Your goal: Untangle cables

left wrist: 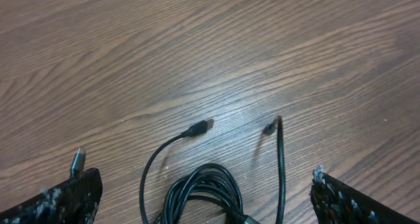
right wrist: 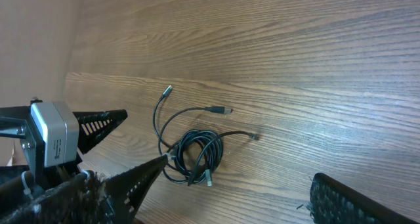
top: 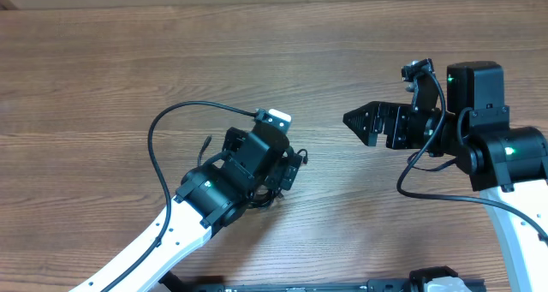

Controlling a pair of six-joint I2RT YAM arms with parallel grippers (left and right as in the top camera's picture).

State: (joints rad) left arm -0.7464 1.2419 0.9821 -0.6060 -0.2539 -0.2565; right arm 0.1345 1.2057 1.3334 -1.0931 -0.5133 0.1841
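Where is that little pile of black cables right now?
The cables lie coiled on the wooden table, low in the left wrist view between the left arm's open fingers; in the overhead view they are mostly hidden under those fingers.

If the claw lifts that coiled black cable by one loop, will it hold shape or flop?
Probably floppy: the cable is thin and lies in loose, uneven loops, so the coil would likely sag and unwind. Its free plug ends would probably dangle and swing.
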